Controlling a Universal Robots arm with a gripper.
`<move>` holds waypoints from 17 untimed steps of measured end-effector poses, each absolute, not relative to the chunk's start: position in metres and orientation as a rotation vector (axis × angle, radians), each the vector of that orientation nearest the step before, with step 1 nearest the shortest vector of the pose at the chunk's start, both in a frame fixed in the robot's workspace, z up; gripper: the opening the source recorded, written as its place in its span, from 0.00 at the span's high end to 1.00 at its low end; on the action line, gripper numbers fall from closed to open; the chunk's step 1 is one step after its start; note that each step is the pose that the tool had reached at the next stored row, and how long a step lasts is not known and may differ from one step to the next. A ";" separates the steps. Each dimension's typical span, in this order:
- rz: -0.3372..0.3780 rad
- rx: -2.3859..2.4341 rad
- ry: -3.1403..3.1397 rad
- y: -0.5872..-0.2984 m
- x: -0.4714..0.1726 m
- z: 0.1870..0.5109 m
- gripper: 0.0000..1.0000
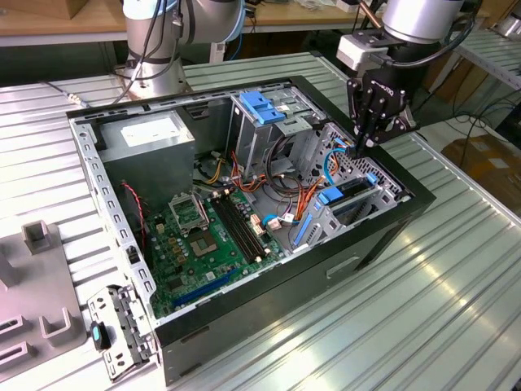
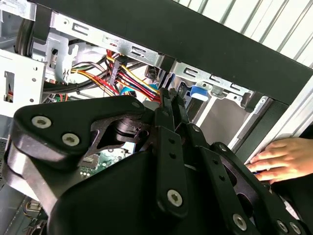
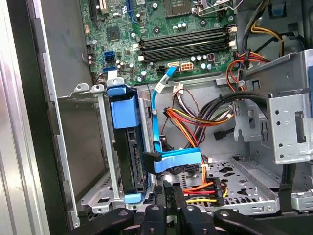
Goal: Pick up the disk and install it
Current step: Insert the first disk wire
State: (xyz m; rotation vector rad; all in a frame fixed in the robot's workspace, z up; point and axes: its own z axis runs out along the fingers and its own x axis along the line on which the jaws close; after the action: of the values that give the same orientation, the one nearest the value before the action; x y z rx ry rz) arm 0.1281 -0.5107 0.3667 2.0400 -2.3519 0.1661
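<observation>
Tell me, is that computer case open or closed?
Open: the computer case has no side cover, leaving the motherboard and cables exposed.

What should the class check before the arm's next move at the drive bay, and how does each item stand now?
1. Gripper empty: not ok, most likely shut on something.
2. Disk in the bay: ok, it stands in the slot.
3. Disk fully seated: cannot tell.
4. Blue cable plugged into the disk: cannot tell.
5. Hand away from the case: not ok, a person's hand lies beside it.
</observation>
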 end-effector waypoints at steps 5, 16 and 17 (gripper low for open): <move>0.166 2.020 -2.368 -0.511 0.128 0.367 0.82; 0.125 2.010 -2.406 -0.528 0.127 0.365 0.82; 0.123 2.019 -2.400 -0.528 0.126 0.364 0.82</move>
State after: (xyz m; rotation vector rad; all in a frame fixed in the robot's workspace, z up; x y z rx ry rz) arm 0.1265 -0.5283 0.3645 2.0191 -2.4004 0.1232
